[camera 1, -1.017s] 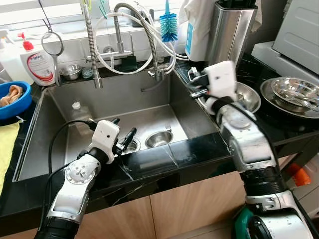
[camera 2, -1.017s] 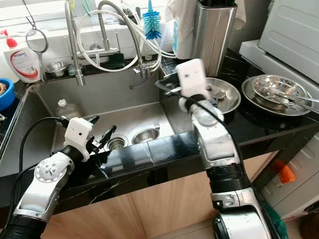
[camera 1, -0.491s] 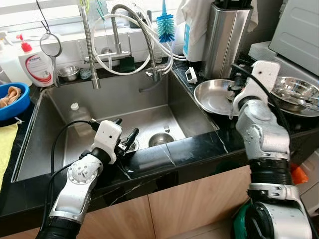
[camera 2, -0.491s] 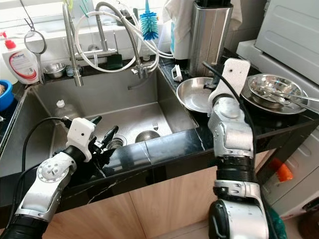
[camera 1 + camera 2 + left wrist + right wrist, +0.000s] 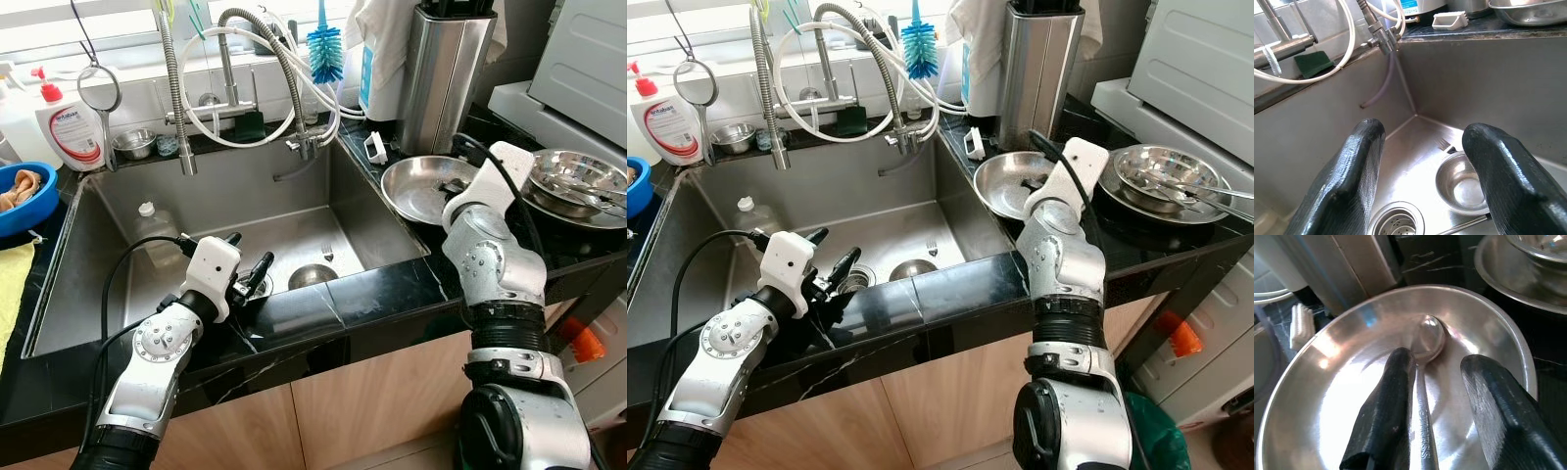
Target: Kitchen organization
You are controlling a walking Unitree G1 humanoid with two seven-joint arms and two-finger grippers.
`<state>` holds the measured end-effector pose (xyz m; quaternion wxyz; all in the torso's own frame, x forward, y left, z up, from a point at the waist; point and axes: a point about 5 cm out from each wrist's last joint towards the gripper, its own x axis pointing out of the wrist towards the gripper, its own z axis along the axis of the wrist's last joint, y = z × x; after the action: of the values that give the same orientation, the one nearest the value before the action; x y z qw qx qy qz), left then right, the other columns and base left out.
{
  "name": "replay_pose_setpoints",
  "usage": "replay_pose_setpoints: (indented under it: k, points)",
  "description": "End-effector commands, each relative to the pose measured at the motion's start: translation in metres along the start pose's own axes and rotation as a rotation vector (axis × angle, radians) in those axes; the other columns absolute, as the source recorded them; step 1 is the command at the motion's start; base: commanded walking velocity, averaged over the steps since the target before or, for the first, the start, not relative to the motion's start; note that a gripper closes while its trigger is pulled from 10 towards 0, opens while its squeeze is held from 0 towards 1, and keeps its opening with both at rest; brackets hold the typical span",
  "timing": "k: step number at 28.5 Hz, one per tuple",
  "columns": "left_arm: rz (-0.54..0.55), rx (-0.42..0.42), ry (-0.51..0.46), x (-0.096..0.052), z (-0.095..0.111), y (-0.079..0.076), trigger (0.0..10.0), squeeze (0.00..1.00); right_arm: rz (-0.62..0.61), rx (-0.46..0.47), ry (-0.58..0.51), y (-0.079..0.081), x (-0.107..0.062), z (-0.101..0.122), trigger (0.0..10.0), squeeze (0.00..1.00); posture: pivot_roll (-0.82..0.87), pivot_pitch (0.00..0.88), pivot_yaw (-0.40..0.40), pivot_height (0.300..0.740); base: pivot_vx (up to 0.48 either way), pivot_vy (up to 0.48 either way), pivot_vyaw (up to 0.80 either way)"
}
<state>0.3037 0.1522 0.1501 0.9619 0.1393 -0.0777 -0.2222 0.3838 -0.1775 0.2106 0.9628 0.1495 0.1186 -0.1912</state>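
The right pincer (image 5: 1432,406) hangs low over a steel plate (image 5: 1347,396) on the black desk (image 5: 578,257) just right of the sink (image 5: 118,211), its two fingers spread with a spoon (image 5: 1426,362) lying between them, not yet gripped. The spoon is likely light, rigid and slick, flat against the polished plate, so it may skate away when the fingers close. The handle just behind the bowl looks the best place to pinch, since the bowl is rounded and would slip. The handle's far end runs out of the wrist view between the fingers. The left pincer (image 5: 1422,161) hovers spread and empty over the sink near its front edge, above a small steel bowl (image 5: 1464,188) and a partly covered fork (image 5: 1444,144).
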Motion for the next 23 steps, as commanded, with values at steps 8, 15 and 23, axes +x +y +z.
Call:
replay_pose_setpoints:
  k: [8,15,23]
  points:
    - [-0.029,0.024,0.038,-0.0009,-0.0062,-0.0026,10.0,0.0,0.014,0.045,-0.009,0.0102,-0.001,0.0127,10.0,0.0,-0.12,0.0,0.047,0.74,0.0,0.0,0.0]
    - [-0.032,0.03,0.04,-0.001,-0.0065,-0.0022,10.0,0.0,0.002,0.043,-0.003,0.0091,0.0004,0.0121,10.0,0.0,-0.12,0.0,0.048,0.74,0.0,0.0,0.0]
    - [-0.038,0.037,0.042,-0.001,-0.0065,-0.0022,10.0,0.0,0.006,0.062,0.021,0.0108,0.0009,0.0077,10.0,0.0,-0.11,0.0,0.049,0.74,0.0,0.0,0.0]
